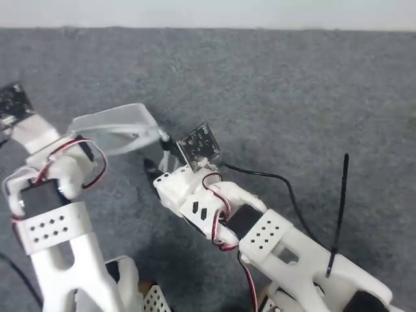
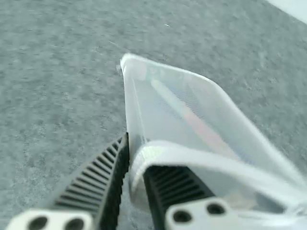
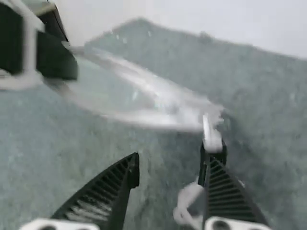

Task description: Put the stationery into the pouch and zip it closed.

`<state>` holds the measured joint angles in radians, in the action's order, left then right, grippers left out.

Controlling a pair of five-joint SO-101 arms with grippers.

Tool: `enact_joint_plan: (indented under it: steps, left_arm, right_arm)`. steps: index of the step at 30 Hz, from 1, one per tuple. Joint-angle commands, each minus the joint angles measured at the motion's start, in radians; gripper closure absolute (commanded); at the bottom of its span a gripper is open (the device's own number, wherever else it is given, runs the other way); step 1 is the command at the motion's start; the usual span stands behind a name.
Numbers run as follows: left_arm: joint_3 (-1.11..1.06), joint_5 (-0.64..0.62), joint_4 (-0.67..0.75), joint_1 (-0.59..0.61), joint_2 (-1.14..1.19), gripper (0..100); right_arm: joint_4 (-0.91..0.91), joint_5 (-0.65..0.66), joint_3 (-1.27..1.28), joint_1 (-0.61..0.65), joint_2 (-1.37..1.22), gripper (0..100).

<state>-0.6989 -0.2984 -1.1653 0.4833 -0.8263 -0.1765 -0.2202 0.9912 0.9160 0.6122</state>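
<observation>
The translucent pouch sat left of centre in the high view, with a pen inside. The left gripper was clamped narrowly on its edge. The right gripper was partly open, and the zipper pull touched one finger. Both arms extended up from the lower edge over grey carpet.

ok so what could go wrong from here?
1. The zipper tab sits at one tip of the open right jaws, not centred between them; closing could miss it.
2. The left jaws pinch just an edge of the pouch; pulling the zip might tug it free.
</observation>
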Motion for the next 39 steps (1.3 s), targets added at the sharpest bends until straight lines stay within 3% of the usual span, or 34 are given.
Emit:
enact_joint_plan:
  steps: [1,8,12,20,26,39]
  left_arm:
    - [0.019,-0.015,0.044,0.038,-0.006,99]
    - [0.028,-0.049,0.046,0.132,-0.006,99]
    - [0.036,-0.060,0.051,0.181,-0.006,99]
    - [0.036,-0.060,0.051,0.189,-0.006,99]
    - [0.036,-0.060,0.051,0.187,-0.006,99]
    - [0.035,-0.058,0.051,0.186,-0.006,99]
  right_arm:
    - [-0.140,0.014,-0.115,0.005,0.016,81.1]
    - [-0.321,0.015,-0.193,0.005,0.013,81.1]
    - [-0.349,0.110,-0.203,0.005,-0.022,81.1]
    - [-0.441,0.242,-0.298,0.005,-0.248,81.2]
    - [-0.568,0.250,-0.419,0.004,-0.375,81.2]
    - [-0.573,0.313,-0.557,-0.065,-0.634,81.2]
